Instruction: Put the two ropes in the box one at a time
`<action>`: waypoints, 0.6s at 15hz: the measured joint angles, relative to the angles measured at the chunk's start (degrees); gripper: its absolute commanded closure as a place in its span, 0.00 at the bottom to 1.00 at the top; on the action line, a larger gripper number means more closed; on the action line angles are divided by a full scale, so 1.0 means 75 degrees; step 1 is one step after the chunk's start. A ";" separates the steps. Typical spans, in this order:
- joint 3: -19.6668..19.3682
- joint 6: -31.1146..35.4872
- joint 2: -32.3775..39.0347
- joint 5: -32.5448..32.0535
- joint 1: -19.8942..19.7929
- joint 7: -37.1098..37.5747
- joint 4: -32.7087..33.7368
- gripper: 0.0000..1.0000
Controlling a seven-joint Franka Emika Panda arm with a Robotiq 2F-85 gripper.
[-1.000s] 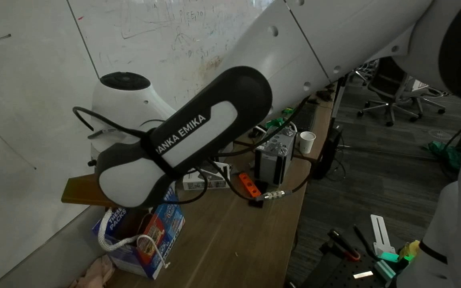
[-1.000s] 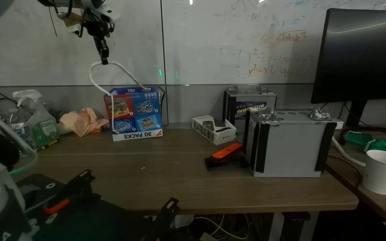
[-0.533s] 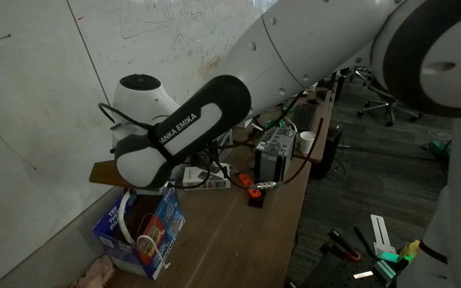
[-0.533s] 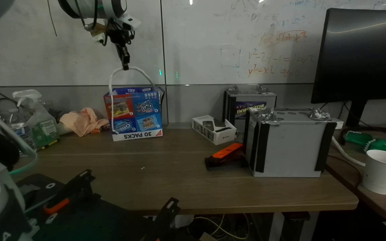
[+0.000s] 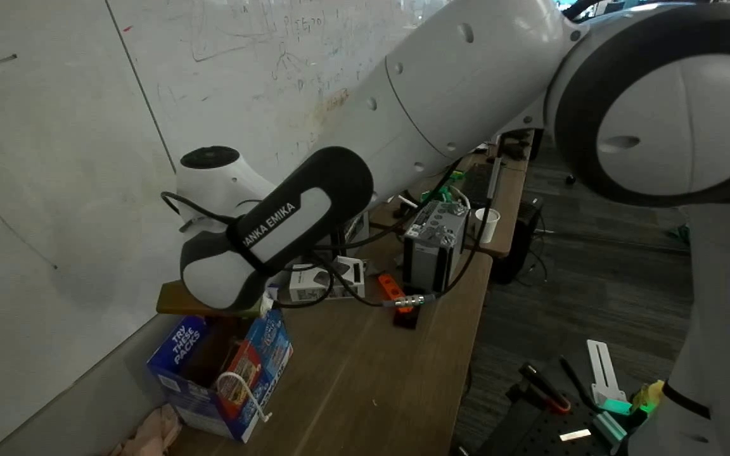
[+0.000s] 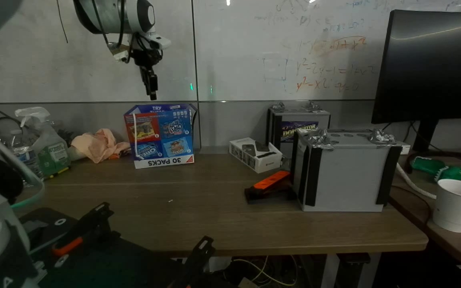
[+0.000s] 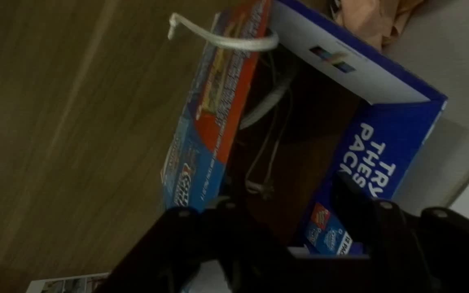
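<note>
While my pincer (image 7: 282, 189) hangs above the blue box (image 7: 202, 175), my fingers (image 7: 354, 203) stand apart. At my eleven o'clock in the wrist view a white rope (image 7: 238, 42) drapes over the rim, one end outside, with thinner pale cord (image 7: 277, 142) lying inside; beyond, at one o'clock, sits a crumpled peach-coloured bundle (image 7: 364, 22).

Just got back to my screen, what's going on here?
The robot's hand is open above the blue box, with nothing in its grip. In the wrist view, a thick white rope and thinner strands show inside the box. One rope end hangs out over the rim; which rope it belongs to, I can't tell.
</note>
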 measured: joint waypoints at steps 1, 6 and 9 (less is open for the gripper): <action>0.0028 -0.0328 -0.0045 0.0000 0.0054 -0.0013 -0.0009 0.05; 0.0504 -0.1621 -0.0738 0.0024 0.0269 -0.0216 -0.0686 0.00; 0.0814 -0.1702 -0.1279 0.0104 0.0269 -0.0717 -0.1594 0.00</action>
